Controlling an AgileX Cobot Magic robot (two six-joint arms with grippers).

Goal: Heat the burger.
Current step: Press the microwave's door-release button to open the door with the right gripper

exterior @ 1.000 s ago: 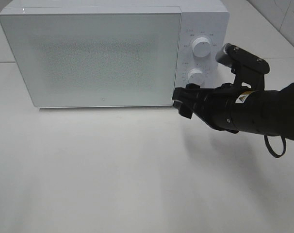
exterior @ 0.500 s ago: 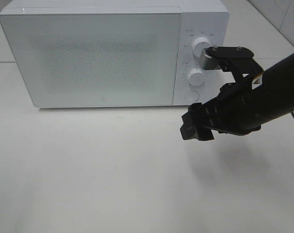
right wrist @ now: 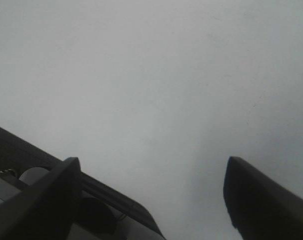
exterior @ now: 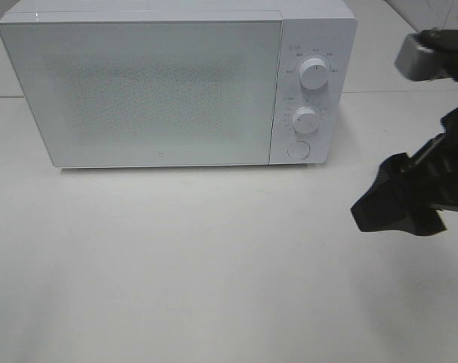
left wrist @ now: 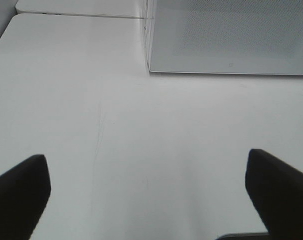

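Right end effector pulled back from closed microwave, jaws spread, left end effector spread over white table

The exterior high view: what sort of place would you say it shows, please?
Likely a robot test bench staged as a kitchen counter: a white microwave, door shut, on a white table, with the right claw nearby.

You're looking at a broad white matte tabletop that fills nearly every view. A thin straight join separates it from a second white table surface behind. A pale tiled wall with grey grout lines shows at the far right corner. The light is soft and even, and a faint hairline scratch marks the top
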